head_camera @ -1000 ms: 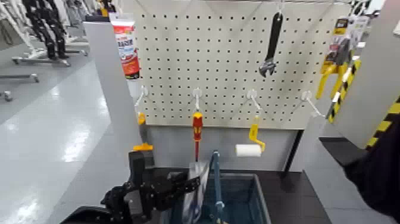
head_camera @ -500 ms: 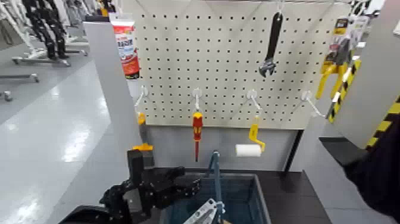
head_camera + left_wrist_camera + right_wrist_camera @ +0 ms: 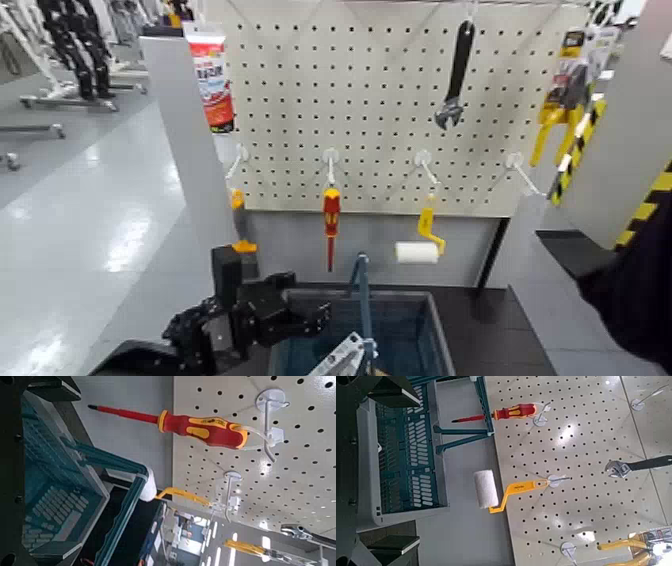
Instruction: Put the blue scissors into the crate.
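The blue scissors [image 3: 340, 356] on their white card already lie inside the crate [image 3: 432, 322] — the job looks nearly done. The left gripper [image 3: 300, 318] waits at the crate's left edge, its claw wide open and empty. Next, it likely just pulls away.

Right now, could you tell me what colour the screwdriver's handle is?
Red and yellow; the screwdriver shows best in the left wrist view.
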`<state>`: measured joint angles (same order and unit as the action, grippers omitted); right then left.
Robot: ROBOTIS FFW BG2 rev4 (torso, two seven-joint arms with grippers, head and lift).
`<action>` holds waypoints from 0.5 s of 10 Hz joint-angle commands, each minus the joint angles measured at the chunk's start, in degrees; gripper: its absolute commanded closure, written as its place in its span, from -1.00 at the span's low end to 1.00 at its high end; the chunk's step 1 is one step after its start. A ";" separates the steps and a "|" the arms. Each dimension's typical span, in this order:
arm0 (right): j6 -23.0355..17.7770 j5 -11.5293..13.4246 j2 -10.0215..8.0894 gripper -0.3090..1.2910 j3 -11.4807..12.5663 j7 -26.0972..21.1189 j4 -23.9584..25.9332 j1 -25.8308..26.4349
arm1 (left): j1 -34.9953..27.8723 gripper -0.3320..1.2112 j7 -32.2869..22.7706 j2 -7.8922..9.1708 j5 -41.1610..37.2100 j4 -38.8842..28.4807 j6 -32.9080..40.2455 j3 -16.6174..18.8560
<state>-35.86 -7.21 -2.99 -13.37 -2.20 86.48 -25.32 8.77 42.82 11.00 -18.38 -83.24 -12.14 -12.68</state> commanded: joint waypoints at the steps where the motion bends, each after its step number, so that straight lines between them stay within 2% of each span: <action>1: -0.26 -0.09 0.00 -0.50 0.01 0.00 0.09 -0.09 | -5.78 -0.62 -6.09 -0.01 1.42 -3.77 3.79 0.99; 2: 0.09 -1.58 -0.09 -0.50 -0.26 0.53 0.00 -0.09 | -8.86 -0.62 -9.95 -0.45 1.33 -4.91 5.20 1.69; 4: 0.18 -1.93 -0.44 -0.50 -0.34 0.44 0.09 -0.17 | -14.22 -0.62 -16.37 -1.77 3.53 -6.23 10.65 3.10; 5: 0.44 -1.93 -0.44 -0.50 -0.34 0.00 0.35 -0.44 | -16.59 -0.62 -18.39 -3.09 4.67 -5.44 14.51 5.30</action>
<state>-35.53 -9.13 -3.42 -13.68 -2.13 86.68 -25.62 -6.51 24.49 8.56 -14.15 -89.10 0.40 -8.50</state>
